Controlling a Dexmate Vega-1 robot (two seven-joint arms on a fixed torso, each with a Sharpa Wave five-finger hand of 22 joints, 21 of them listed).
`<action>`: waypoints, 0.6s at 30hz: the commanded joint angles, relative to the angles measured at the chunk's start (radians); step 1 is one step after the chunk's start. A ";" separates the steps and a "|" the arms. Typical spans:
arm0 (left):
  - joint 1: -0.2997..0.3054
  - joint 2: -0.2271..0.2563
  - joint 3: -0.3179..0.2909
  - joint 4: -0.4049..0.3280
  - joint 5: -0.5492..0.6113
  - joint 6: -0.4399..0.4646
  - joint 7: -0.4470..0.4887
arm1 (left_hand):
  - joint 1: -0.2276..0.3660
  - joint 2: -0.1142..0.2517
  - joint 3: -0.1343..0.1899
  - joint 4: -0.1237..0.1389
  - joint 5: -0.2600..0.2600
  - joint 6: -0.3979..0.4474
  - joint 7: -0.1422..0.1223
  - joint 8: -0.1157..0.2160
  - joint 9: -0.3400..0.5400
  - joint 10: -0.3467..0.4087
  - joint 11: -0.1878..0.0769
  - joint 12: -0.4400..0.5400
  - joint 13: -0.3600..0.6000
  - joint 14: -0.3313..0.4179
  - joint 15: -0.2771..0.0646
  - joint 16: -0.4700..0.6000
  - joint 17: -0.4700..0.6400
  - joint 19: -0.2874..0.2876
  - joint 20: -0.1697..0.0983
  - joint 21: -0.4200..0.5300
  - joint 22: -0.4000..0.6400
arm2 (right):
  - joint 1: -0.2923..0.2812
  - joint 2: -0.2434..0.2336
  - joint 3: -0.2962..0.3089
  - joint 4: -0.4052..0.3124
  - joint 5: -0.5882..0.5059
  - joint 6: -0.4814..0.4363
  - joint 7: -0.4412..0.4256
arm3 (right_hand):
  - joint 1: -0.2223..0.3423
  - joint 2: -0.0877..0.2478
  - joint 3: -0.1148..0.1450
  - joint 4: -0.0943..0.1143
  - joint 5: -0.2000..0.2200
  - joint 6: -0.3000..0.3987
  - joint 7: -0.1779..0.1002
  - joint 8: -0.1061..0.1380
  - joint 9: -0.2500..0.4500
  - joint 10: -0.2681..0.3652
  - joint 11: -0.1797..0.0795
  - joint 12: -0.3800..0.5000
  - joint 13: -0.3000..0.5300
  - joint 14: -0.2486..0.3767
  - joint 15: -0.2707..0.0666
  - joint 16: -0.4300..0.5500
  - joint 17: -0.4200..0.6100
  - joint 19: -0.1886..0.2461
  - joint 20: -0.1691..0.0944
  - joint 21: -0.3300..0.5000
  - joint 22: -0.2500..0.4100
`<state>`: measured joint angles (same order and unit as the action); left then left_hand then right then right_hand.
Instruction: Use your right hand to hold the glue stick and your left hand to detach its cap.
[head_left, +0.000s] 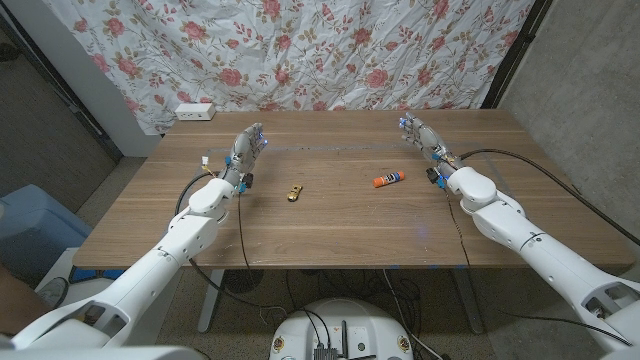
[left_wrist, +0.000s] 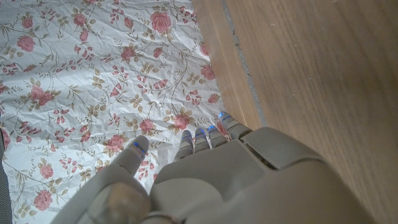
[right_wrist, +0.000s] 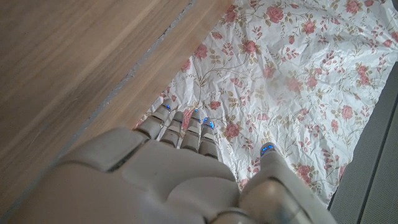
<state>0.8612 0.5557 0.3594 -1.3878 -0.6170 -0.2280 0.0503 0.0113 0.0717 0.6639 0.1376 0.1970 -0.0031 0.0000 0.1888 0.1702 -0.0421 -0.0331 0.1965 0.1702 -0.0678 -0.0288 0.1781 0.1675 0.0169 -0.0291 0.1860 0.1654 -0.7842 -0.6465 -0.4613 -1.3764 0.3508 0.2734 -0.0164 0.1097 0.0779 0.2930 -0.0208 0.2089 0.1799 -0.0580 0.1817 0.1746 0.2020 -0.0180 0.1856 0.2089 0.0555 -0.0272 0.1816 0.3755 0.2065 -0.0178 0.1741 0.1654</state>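
The glue stick lies on its side on the wooden table, right of centre: an orange body with a white-and-blue middle. My right hand stands beyond and to the right of it, apart from it, fingers straight and holding nothing. My left hand stands at the far left of the table, well away from the stick, fingers also extended and empty. In the left wrist view my left hand faces the floral cloth. In the right wrist view my right hand faces the same cloth.
A small gold-coloured object lies near the table's middle, between my hands. A white power strip sits on the table's far left corner. A floral cloth hangs behind the table. Cables trail from both arms across the tabletop.
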 joint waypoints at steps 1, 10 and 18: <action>0.000 -0.006 0.008 -0.022 0.020 0.018 0.038 | 0.011 0.078 0.001 -0.007 0.008 0.005 0.002 0.004 0.002 0.006 0.000 0.005 0.004 0.001 -0.005 0.005 0.001 0.004 -0.004 0.008 0.005 | 0.004 -0.083 -0.017 -0.024 -0.126 0.017 0.004 | 0.006 0.003 0.002 -0.009 0.003 -0.007 -0.013 0.003 0.001 -0.004 -0.009 0.005 -0.002 0.003 -0.007 0.004 -0.003 -0.005 -0.006 0.003 0.002; 0.003 -0.003 0.009 -0.052 0.020 0.051 0.062 | 0.012 0.078 0.003 -0.011 0.008 0.016 0.003 0.004 0.002 0.022 -0.004 0.007 0.004 0.009 -0.008 0.005 0.001 0.008 -0.002 0.008 0.004 | 0.022 -0.145 -0.040 -0.025 -0.249 0.041 0.016 | 0.011 0.000 0.008 -0.025 -0.001 -0.054 -0.050 -0.009 0.001 -0.048 -0.024 -0.006 -0.013 -0.042 -0.002 -0.004 -0.031 -0.042 0.010 0.001 0.003; 0.031 0.000 -0.002 -0.099 0.022 0.068 0.108 | 0.012 0.077 0.005 -0.013 0.008 0.020 0.002 0.003 0.003 0.027 -0.005 0.007 0.004 0.016 -0.009 0.006 0.001 0.013 -0.002 0.009 0.004 | 0.056 -0.176 -0.063 0.002 -0.345 0.096 0.036 | 0.009 0.002 0.010 -0.036 -0.005 -0.119 -0.081 -0.015 0.001 -0.085 -0.038 -0.008 -0.017 -0.067 0.013 0.002 -0.049 -0.054 0.046 0.007 0.004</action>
<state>0.8667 0.5514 0.3660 -1.4351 -0.5999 -0.1921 0.0995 0.0136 0.0740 0.6629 0.1298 0.1970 0.0075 0.0000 0.1888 0.1701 -0.0233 -0.0356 0.1965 0.1700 -0.0587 -0.0379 0.1781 0.1676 0.0257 -0.0304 0.1860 0.1653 -0.7600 -0.7732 -0.4984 -1.3963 0.1245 0.3193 -0.0006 0.1097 0.0779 0.3009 -0.0513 0.2089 0.0818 -0.1299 0.1692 0.1721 0.1262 -0.0540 0.1771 0.1905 0.0016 -0.0124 0.1816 0.3287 0.1460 0.0080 0.1740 0.1653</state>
